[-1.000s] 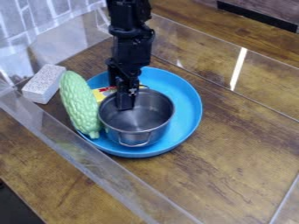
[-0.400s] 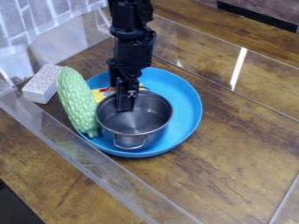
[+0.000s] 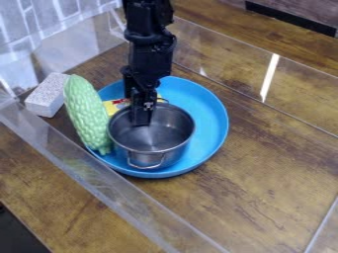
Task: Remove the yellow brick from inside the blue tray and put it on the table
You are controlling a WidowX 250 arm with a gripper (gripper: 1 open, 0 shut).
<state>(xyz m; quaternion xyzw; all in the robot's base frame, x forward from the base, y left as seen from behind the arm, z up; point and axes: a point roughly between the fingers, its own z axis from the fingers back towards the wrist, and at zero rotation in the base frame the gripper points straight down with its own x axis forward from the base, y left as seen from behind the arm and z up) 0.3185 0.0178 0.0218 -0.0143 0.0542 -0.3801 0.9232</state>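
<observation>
Yellow brick mostly hidden behind closed tool, steel pot.

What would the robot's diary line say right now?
gripper: shut, down in blue tray | yellow brick: mostly hidden, in tray | pot: in tray

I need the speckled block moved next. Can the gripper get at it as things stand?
Probably yes. The speckled block lies on the table outside the blue tray, open from above. Only the green bumpy thing stands close beside it. The gripper is shut inside the tray.
</observation>
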